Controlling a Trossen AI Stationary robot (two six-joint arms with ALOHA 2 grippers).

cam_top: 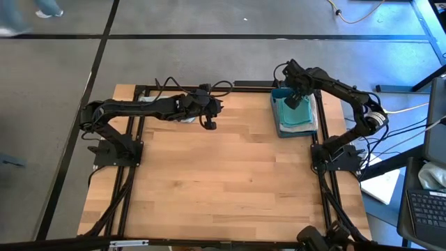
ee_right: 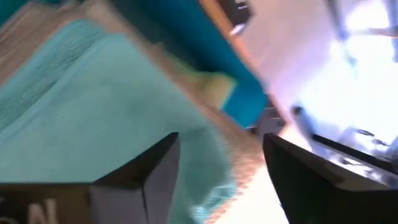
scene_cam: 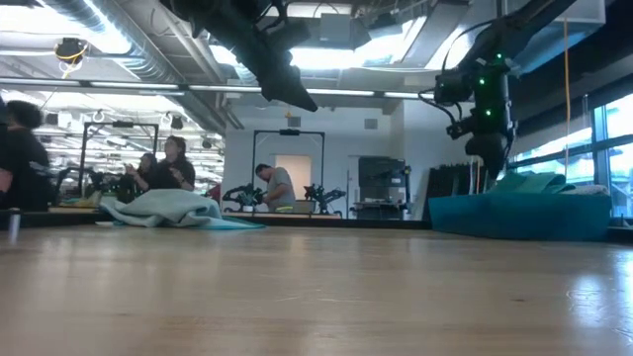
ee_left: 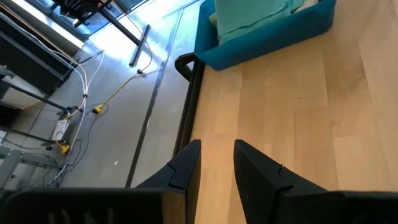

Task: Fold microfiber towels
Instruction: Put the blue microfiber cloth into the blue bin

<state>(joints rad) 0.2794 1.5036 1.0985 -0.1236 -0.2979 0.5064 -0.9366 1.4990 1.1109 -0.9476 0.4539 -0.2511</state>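
1. Stowing step, by the look of it: right end effector (cam_top: 293,102) poised just above folded microfiber towels (cam_top: 298,111) stacked in blue tray (cam_top: 274,111), fingers spread, nothing held.
2. Left end effector (cam_top: 209,124) above bare worktop (cam_top: 223,181), slightly parted, empty.
3. Next: fetching from crumpled heap (scene_cam: 163,209) at far edge, probably.
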